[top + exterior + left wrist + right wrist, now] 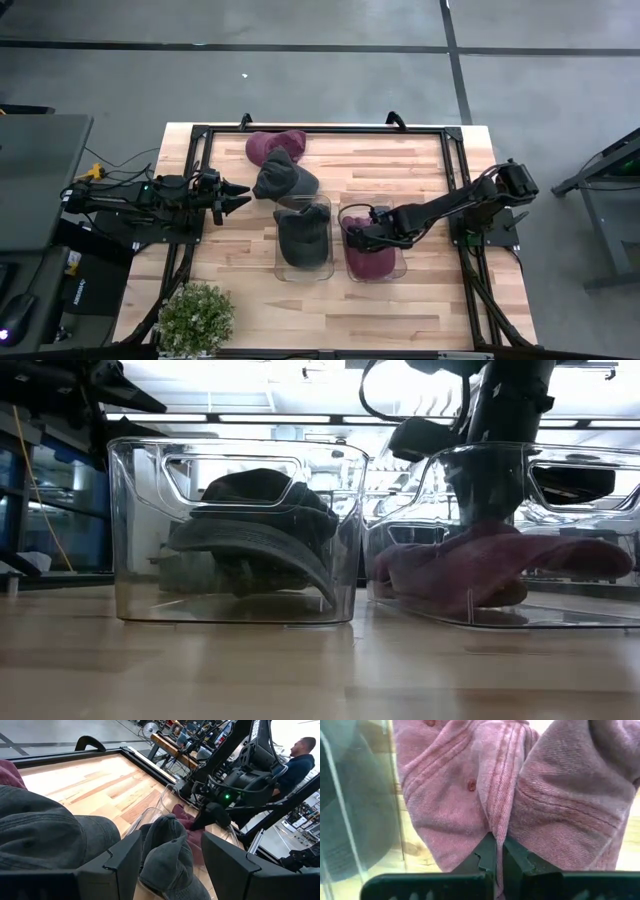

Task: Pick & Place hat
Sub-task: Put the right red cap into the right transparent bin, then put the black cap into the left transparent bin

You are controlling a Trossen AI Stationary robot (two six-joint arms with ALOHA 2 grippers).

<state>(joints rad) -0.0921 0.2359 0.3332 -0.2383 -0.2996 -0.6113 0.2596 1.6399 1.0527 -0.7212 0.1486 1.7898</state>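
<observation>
Your right hand (352, 238) pinches the maroon hat (372, 256) inside the right bin (400, 270), a grey hat (303, 236) is already binned, two hats remain on the worktop (400, 160), and your left hand (238, 194) waits spread.

A crumpled maroon hat (372, 258) lies in the right clear bin (401, 268).
</observation>
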